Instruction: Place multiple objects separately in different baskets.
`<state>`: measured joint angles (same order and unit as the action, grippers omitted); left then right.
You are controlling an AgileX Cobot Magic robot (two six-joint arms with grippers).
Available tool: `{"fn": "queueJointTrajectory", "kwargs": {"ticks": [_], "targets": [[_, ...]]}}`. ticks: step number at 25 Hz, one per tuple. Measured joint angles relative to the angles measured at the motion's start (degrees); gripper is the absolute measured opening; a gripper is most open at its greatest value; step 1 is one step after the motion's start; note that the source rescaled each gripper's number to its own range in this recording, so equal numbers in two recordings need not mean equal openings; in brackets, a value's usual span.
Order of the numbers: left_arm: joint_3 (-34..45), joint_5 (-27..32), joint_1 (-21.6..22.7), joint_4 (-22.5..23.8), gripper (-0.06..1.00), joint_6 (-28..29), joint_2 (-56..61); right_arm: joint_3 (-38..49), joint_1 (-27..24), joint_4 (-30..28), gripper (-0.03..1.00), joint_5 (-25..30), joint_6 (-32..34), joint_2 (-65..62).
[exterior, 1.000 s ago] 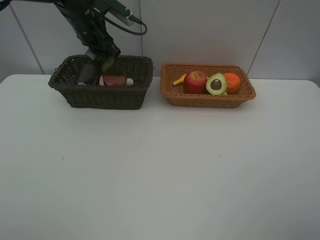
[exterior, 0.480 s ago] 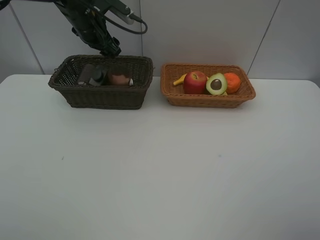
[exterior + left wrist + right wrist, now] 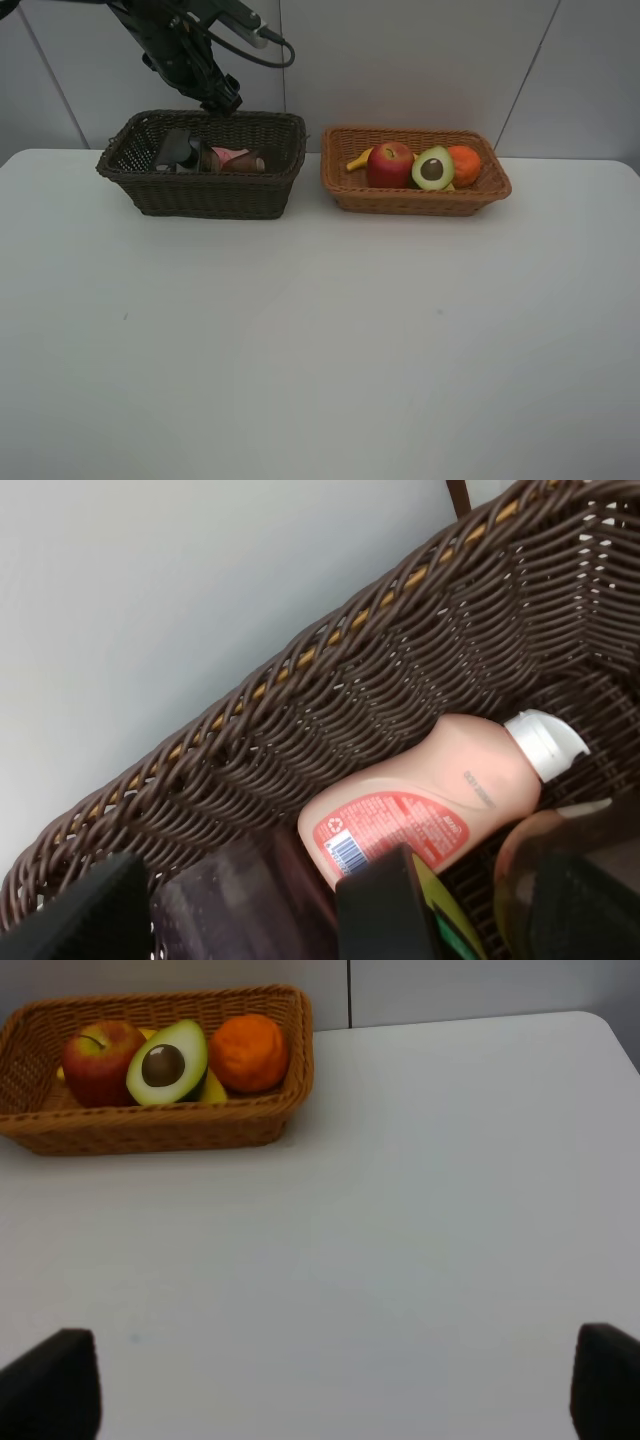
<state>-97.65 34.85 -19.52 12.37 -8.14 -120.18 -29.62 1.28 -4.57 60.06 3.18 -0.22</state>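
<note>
Exterior high: left end effector [image 3: 222, 100] hangs open above dark basket [image 3: 200, 190].

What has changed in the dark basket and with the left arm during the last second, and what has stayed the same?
The left gripper, which was down inside the dark brown basket with something between its fingers, has let go and lifted above the back rim, jaws open. The contents shifted: the pink bottle now lies on its side next to a cup. The light basket with its apple, avocado and orange is unchanged.
</note>
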Motion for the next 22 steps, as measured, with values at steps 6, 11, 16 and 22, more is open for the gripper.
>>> {"fn": "queueJointTrajectory", "kwargs": {"ticks": [6, 11, 16, 22], "targets": [[0.00, 0.00, 0.00, 0.00, 1.00, 0.00, 0.00, 0.00, 0.00, 0.00, 1.00, 0.00, 0.00, 0.00], [0.00, 0.00, 0.00, 0.00, 1.00, 0.00, 0.00, 0.00, 0.00, 0.00, 1.00, 0.00, 0.00, 0.00], [0.00, 0.05, 0.00, -0.82, 1.00, 0.00, 0.00, 0.00, 0.00, 0.00, 1.00, 0.00, 0.00, 0.00], [0.00, 3.06, 0.06, -2.64, 1.00, 0.11, 3.03, 0.00, 0.00, 0.00, 1.00, 0.00, 0.00, 0.00]]}}
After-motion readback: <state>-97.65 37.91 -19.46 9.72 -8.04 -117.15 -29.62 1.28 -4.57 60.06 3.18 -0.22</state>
